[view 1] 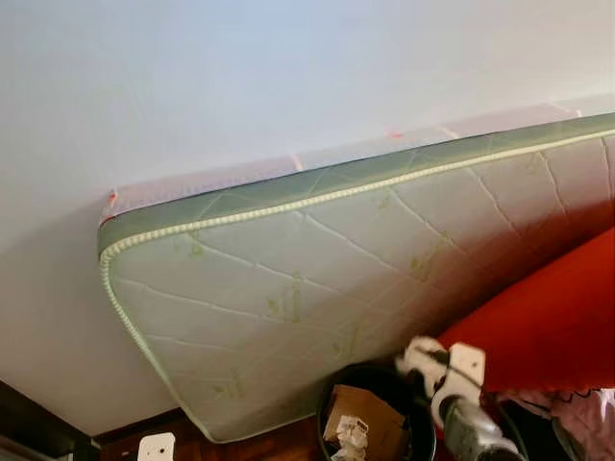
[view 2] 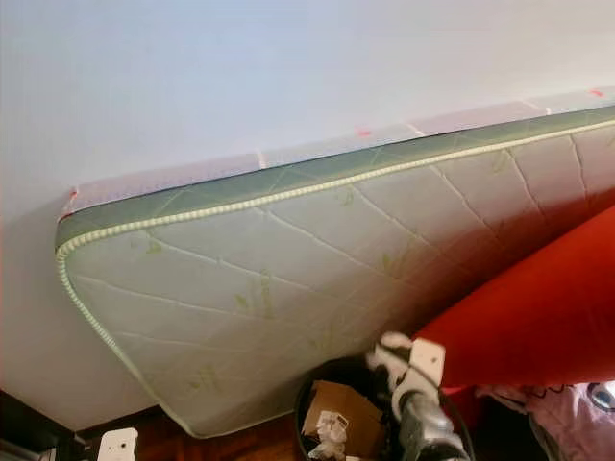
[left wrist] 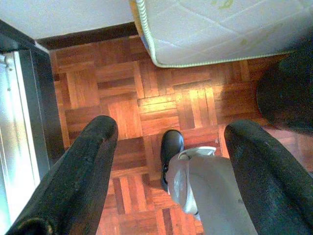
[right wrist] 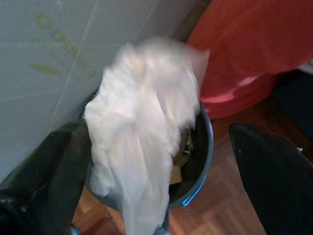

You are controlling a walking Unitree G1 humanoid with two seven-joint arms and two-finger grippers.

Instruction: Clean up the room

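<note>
one mattress (view 1: 317, 288) leans on the wall. one dark bin (view 1: 375, 413) stands on the floor, holding one cardboard piece (view 1: 370, 411) and one crumpled white wad (view 1: 352, 434). one white bag (right wrist: 142, 127) hangs blurred over the bin. one red cushion (view 1: 553, 322). one black shoe (left wrist: 171, 147). two grippers, two fingers (left wrist: 83, 171) each.

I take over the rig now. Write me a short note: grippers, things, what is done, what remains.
Right gripper: open above the black bin, a white crumpled sheet blurred between its fingers, seemingly dropping in.
Left gripper: open, idle over the parquet floor.
Bin stands by the leaning mattress; it already holds cardboard and paper.
Left: confirm the sheet landed inside, then look for more litter.
</note>
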